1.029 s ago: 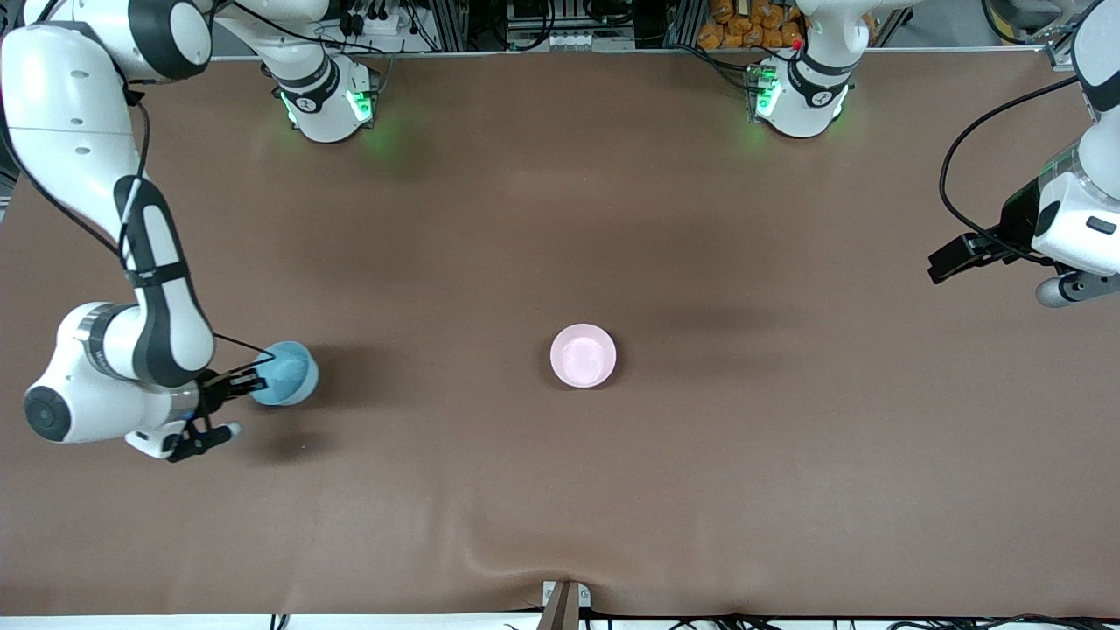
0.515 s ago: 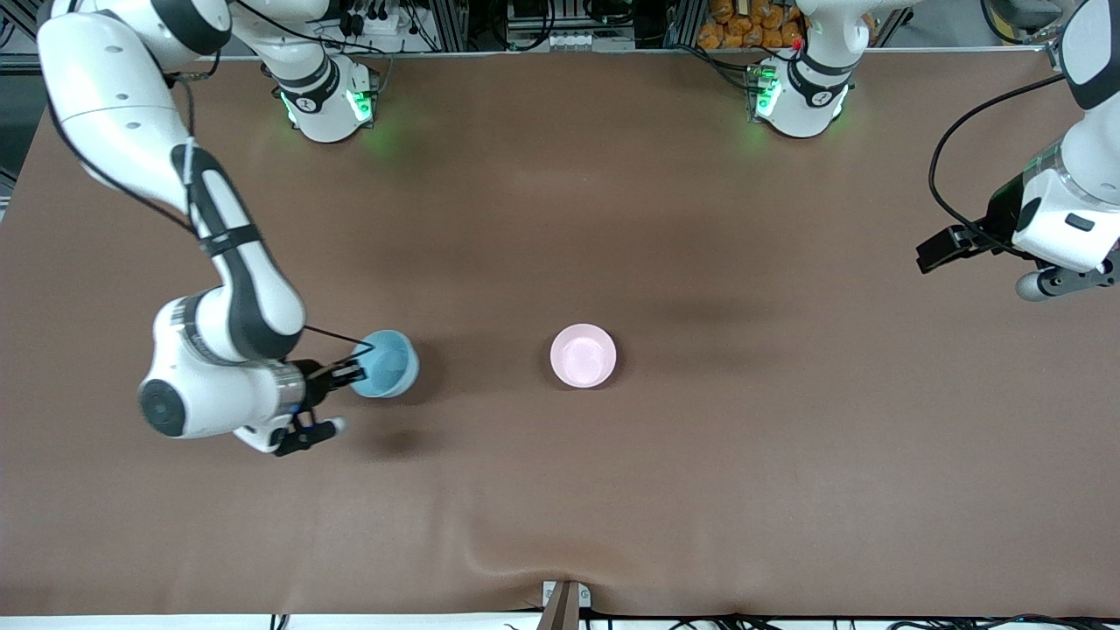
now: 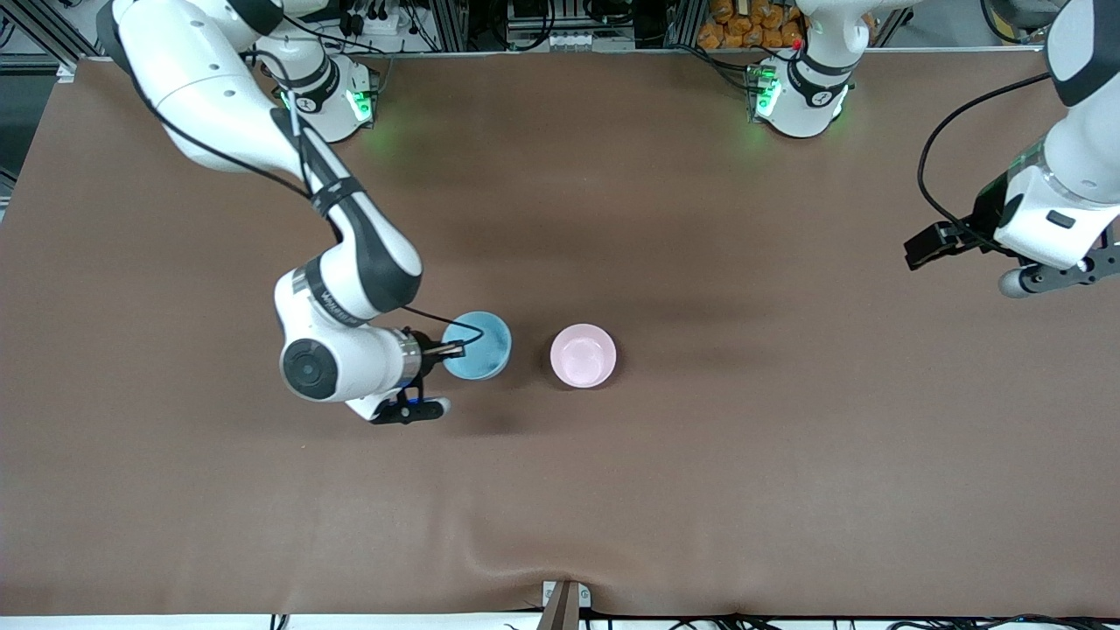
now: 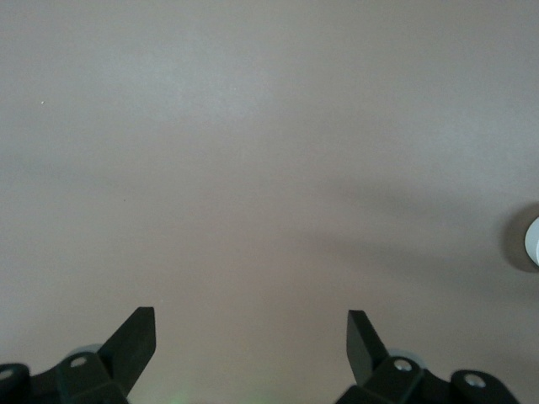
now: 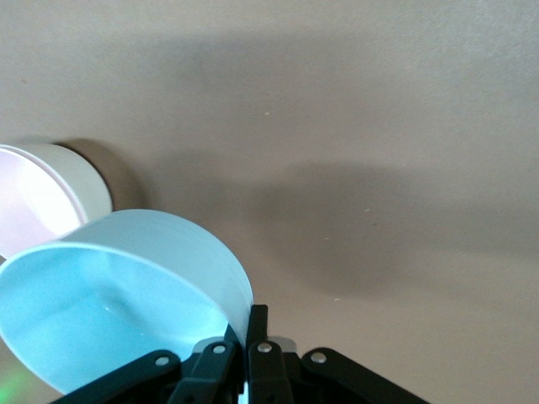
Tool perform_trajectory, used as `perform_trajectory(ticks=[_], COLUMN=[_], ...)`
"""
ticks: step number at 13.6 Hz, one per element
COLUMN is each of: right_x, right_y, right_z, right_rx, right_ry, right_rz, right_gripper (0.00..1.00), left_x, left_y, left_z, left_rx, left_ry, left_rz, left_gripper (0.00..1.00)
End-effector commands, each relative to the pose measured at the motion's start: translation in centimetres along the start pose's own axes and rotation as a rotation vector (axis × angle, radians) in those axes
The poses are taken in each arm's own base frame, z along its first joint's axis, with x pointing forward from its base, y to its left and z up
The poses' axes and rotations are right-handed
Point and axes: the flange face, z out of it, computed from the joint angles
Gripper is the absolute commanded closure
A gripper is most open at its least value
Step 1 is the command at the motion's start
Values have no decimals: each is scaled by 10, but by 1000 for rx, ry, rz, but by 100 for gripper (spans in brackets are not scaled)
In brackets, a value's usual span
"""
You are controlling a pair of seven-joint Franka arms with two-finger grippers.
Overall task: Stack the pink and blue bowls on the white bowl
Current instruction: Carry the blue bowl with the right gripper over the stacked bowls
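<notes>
Blue bowl (image 3: 477, 345): a small, round, glossy bowl of light sky blue is being held up in the air by its rim, over the brown table (image 3: 665, 472), just beside the pink bowl and toward the right arm's end of the table. In the right wrist view the blue bowl (image 5: 118, 295) is being shown tilted, with its pale interior catching the light.

Pink bowl (image 3: 583, 355): a plain, glossy, pale pink bowl is being shown upright near the middle of the table, with its inside reading almost white. In the right wrist view a white outer wall (image 5: 72, 181) is being seen beneath the pink inside; whether that wall belongs to a white bowl under the pink one cannot be told.

Right gripper (image 3: 448, 351): the fingers are being kept pinched narrow on the blue bowl's rim, one finger inside the rim and one outside, as seen at the right gripper (image 5: 244, 337) in its own wrist view.

Left gripper (image 4: 251, 330): the fingers are being held wide apart with nothing between them, over bare table at the left arm's end, well apart from both bowls. The left arm is waiting.
</notes>
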Motion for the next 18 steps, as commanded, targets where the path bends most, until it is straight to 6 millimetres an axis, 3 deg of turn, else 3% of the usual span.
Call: perform_trajectory(ticks=[1,7,16,18], right_x=[-9,-31,-24,-21], right_y=[-26,-117,-128,-127], right_z=[-1,28,60,64], right_rx=[-5,42,98,103], right_ry=[-1,100,105,108], right_rz=[104,272,336,340], right_gripper=[100,100,100,100], left_x=[-5,-7,-16,-23], left_y=[0,6,4,17], left_z=[-9,-9,-35,-38], left_rx=[13,13,-15,-10], left_ry=[21,22,86,92], left_rz=[14,16,28,52], left_gripper=[0,0,0,0])
